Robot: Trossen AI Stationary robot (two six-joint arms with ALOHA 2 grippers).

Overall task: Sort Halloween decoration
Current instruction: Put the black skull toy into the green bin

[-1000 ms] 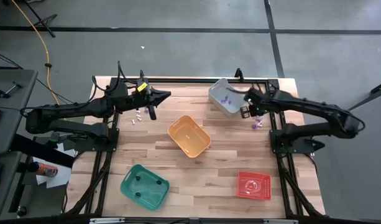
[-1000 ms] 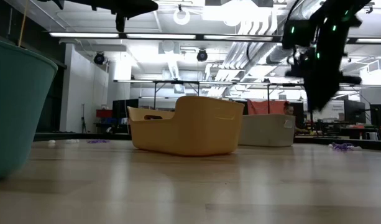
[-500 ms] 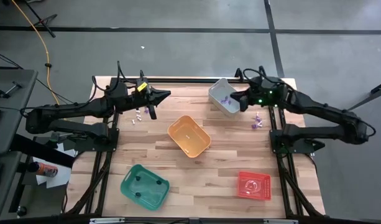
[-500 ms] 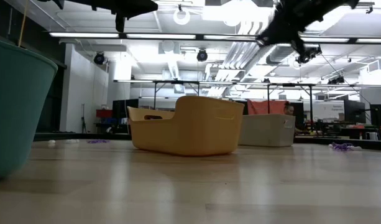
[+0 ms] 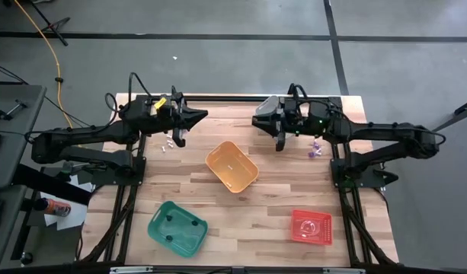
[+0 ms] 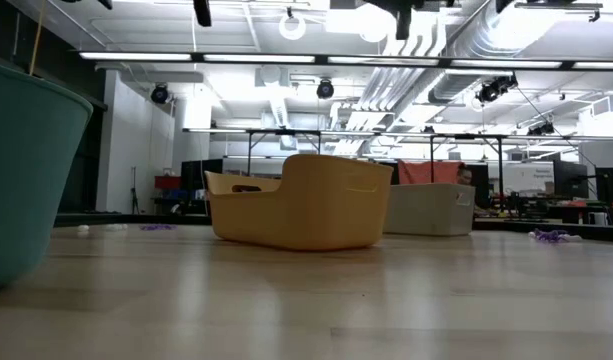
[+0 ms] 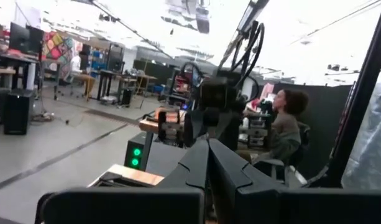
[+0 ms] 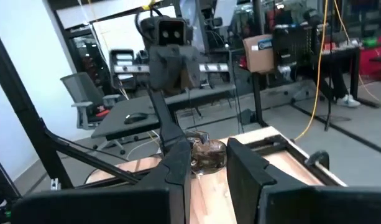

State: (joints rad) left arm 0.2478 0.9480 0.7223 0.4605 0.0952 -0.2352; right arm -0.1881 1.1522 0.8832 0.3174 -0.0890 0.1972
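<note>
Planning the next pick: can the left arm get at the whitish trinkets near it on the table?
Probably yes. The whitish trinkets lie bare on the table well below the left gripper, with nothing between; its shut jaws must open first.

My high camera looks straight down on the whole table (image 5: 233, 221). My low one sits at tabletop level, close beside the teal bin, facing the orange bin and the room beyond it; both views share that bin (image 5: 231, 167). Each wrist camera looks level across the table toward the opposite arm
</note>
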